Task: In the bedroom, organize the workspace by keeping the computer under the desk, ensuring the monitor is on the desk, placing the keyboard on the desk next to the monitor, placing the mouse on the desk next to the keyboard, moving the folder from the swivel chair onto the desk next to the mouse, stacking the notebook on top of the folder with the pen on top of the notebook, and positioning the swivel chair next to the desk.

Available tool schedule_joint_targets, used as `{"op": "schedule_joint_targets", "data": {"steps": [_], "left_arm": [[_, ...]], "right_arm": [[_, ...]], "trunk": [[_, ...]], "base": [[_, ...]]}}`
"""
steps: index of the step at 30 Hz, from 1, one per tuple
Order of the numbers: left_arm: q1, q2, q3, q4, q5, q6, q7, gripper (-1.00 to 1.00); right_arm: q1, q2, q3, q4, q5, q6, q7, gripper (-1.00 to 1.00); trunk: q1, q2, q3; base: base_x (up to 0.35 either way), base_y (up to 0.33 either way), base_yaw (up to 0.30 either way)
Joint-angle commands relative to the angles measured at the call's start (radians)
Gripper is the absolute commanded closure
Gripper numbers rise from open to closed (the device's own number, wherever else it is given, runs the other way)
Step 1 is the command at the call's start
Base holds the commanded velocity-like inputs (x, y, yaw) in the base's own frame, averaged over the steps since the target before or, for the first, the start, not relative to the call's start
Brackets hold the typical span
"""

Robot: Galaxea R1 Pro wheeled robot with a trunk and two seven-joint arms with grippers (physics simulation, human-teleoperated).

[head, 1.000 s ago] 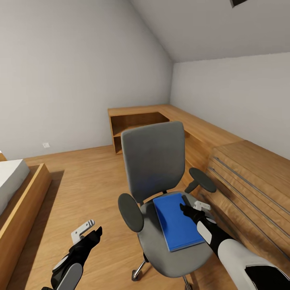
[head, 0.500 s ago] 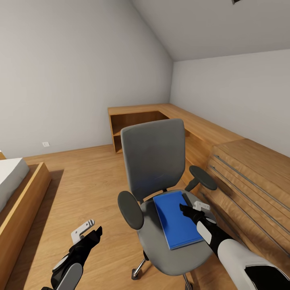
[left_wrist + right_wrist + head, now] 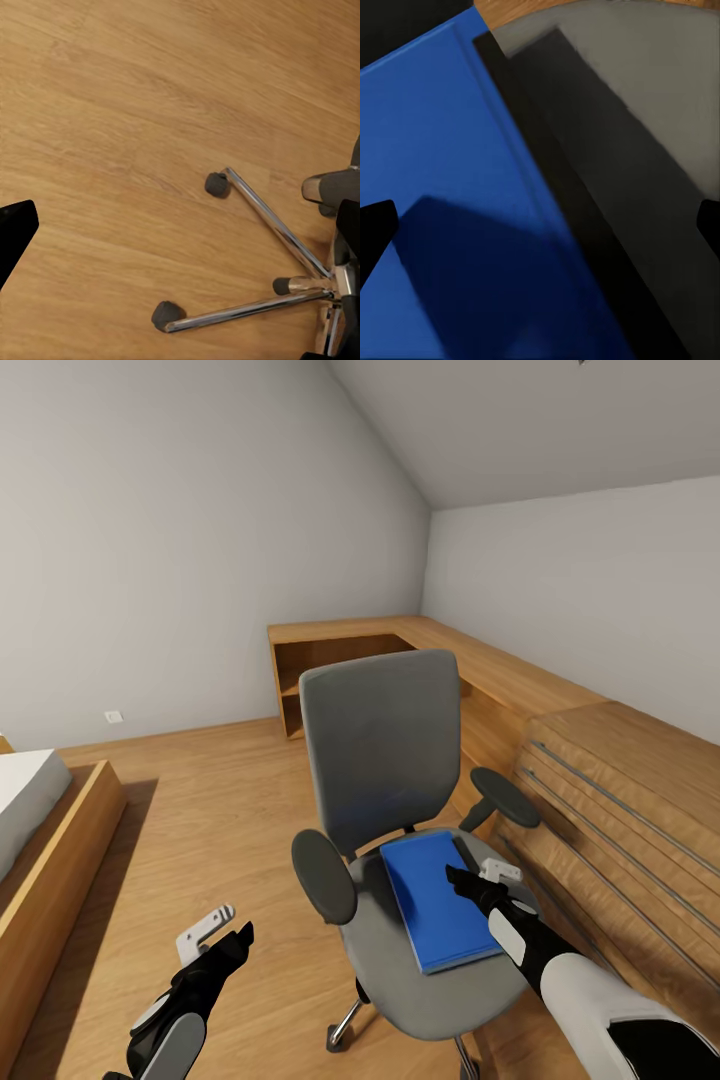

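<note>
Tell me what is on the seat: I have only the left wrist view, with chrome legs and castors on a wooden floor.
Observer: A blue folder lies flat on the swivel chair seat.
Operator: Is the right tool near it?
Observer: Yes. The right tool is open at the folder's edge, one finger over the blue cover and the other over the grey seat. I cannot tell whether it touches.
Operator: Anything crowding that side?
Observer: A wooden drawer chest stands close to the chair on the robot's right.
</note>
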Motion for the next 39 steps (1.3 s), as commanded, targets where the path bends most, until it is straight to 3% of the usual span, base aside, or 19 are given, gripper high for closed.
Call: {"op": "schedule_joint_targets", "data": {"steps": [1, 22, 39], "left_arm": [[-0.001, 0.001, -0.002, -0.002, 0.004, 0.002, 0.007, -1.00], [-0.001, 0.004, 0.000, 0.002, 0.009, 0.004, -0.001, -1.00], [-0.001, 0.004, 0.000, 0.003, 0.009, 0.003, -0.002, -1.00]], "right_arm": [[0.000, -0.001, 0.009, 0.004, -0.011, -0.005, 0.000, -1.00], [0.000, -0.001, 0.009, 0.004, -0.011, -0.005, 0.000, -1.00], [0.000, -0.002, 0.009, 0.003, -0.011, -0.005, 0.000, -1.00]], "trunk": [[0.004, -0.008, -0.004], [0.004, -0.008, -0.004], [0.004, -0.008, -0.004]], "base": [[0.000, 0.000, 0.000], [-0.002, 0.000, 0.000], [-0.122, 0.000, 0.000]]}}
